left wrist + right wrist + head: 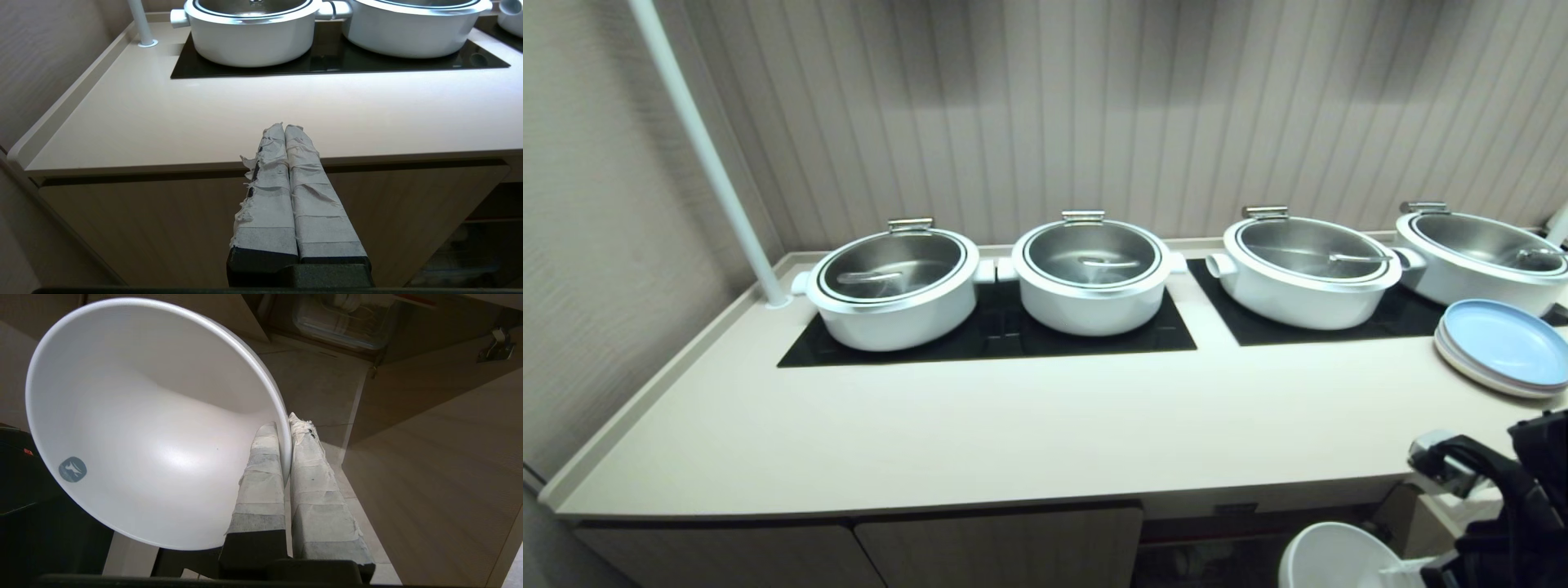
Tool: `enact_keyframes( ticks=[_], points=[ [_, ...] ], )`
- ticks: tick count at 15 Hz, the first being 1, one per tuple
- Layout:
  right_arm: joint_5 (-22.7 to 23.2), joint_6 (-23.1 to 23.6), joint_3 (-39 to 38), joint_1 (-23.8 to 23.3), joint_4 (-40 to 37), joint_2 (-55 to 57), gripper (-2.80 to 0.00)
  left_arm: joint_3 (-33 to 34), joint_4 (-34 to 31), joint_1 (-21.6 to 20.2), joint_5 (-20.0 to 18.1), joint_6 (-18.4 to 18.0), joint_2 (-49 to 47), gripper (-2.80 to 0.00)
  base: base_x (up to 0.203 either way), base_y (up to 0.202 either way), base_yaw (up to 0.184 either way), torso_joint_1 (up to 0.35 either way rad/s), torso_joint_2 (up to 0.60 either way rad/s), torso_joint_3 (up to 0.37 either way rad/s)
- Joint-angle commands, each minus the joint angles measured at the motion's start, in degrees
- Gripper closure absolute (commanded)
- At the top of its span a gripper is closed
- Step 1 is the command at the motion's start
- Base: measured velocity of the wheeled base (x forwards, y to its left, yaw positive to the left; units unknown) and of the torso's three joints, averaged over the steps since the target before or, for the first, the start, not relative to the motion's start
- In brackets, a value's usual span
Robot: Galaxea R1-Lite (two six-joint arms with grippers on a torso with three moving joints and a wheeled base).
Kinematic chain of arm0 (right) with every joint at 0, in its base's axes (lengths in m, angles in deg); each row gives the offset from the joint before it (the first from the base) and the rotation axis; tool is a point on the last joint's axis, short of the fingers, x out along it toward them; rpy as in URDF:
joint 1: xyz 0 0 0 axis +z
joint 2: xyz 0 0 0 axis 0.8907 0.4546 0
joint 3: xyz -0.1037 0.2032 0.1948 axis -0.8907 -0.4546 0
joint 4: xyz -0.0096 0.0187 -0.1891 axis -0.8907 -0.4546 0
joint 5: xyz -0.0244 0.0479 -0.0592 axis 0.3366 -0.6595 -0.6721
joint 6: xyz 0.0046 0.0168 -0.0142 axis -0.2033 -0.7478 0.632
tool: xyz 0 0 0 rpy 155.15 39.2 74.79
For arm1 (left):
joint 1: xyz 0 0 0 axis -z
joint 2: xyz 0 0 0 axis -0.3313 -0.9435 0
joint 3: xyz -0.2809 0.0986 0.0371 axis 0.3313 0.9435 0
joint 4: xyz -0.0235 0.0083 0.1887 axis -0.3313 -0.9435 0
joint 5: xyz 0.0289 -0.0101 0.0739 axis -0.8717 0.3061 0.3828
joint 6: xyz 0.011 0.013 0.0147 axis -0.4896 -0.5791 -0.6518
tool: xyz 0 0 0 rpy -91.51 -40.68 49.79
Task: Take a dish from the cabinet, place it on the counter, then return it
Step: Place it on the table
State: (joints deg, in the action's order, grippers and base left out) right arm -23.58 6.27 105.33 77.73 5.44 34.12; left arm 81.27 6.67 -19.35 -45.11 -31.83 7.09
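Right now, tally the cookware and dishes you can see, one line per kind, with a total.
White lidded pots: 4
Stacks of blue plates: 1, how many plates is unclear
White bowls: 1, clamped at its rim by the right pincer, below counter height
Total: 6, counting the stack as one

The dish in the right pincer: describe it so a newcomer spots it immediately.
Below the front edge of the counter, at its right end by the open cabinet, the right pincer clamps the dish by its rim. It is deep, plain white and lidless, unlike the lidded pots and flat blue plates.
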Motion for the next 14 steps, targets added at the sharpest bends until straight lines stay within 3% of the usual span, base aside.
enact_keyframes(
  ticks=[1, 9, 14],
  points=[
    [0.1, -0.1, 0.9, 0.0, -0.1, 0.4, 0.00, 0.0, 0.0, 0.0, 0.0, 0.0, 0.0, 0.00, 0.000, 0.000, 0.000, 0.000, 0.00, 0.000],
    [0.2, -0.5, 8.8, -0.1, -7.2, 4.8, 0.00, 0.0, 0.0, 0.0, 0.1, 0.0, 0.0, 0.00, 0.000, 0.000, 0.000, 0.000, 0.00, 0.000],
    [0.0, -0.6, 14.6, -0.8, -7.7, 10.7, 0.00, 0.0, 0.0, 0.0, 0.1, 0.0, 0.0, 0.00, 0.000, 0.000, 0.000, 0.000, 0.00, 0.000]
  ],
)
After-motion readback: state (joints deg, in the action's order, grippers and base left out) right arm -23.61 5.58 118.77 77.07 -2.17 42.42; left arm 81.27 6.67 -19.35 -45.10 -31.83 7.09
